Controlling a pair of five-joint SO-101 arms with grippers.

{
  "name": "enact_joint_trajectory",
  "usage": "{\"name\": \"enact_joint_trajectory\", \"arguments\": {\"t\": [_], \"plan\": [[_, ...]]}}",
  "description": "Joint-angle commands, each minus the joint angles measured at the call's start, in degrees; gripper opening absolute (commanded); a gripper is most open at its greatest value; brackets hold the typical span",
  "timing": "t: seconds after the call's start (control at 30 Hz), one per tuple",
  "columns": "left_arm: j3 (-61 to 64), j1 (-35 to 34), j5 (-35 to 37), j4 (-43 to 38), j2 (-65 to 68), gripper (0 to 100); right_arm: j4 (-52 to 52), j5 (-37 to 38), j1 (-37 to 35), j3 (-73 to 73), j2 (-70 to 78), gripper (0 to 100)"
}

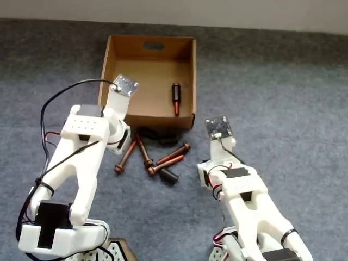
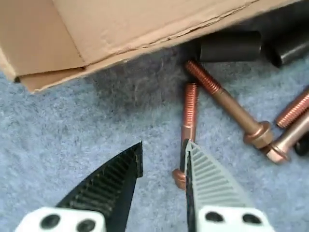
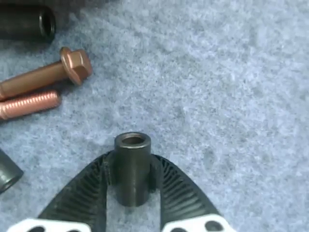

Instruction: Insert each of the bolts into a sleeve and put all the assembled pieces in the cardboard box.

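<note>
My left gripper (image 2: 164, 147) is open just above the carpet by the cardboard box's (image 1: 152, 65) front left corner. A copper bolt (image 2: 189, 121) lies between its jaws, close against the pale finger (image 2: 207, 179), which hides part of the bolt's head. My right gripper (image 3: 132, 157) is shut on a black sleeve (image 3: 131, 169), held upright with its bore facing the camera. It hovers to the right of the bolt pile (image 1: 155, 157). One assembled bolt and sleeve (image 1: 176, 99) lies inside the box.
Several loose copper bolts (image 2: 227, 104) and black sleeves (image 2: 229, 46) lie on the grey carpet in front of the box wall (image 2: 96, 34). Another sleeve (image 1: 168, 175) sits below the pile. Near the right gripper lie a hex-head bolt (image 3: 48, 77) and a sleeve (image 3: 26, 21).
</note>
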Motion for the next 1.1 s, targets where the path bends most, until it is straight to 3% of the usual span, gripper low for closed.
{"name": "enact_joint_trajectory", "arguments": {"t": [0.0,0.17,0.4,0.53,0.77,1.07], "plan": [[1.01,1.71,-0.53,0.35,-0.22,15,-1.01,-0.18,-0.57,0.04,-1.54,0.5],[1.98,5.05,-2.2,0.26,3.91,15,-1.01,-0.18,-0.57,0.04,-1.54,0.5],[-3.74,1.71,-2.37,0.44,14.46,15,-1.01,-0.09,-0.57,0.13,-1.54,0.5],[-3.91,0.92,-3.78,2.55,12.88,14,-1.01,-0.09,-0.57,0.13,-1.54,0.5],[-3.38,0.84,-11.16,9.49,5.85,1,-1.01,-0.09,-0.57,0.04,-1.54,0.5],[-3.03,0.75,-11.96,10.37,5.05,1,-1.01,-0.09,-0.4,0.22,-1.54,0.5]]}}
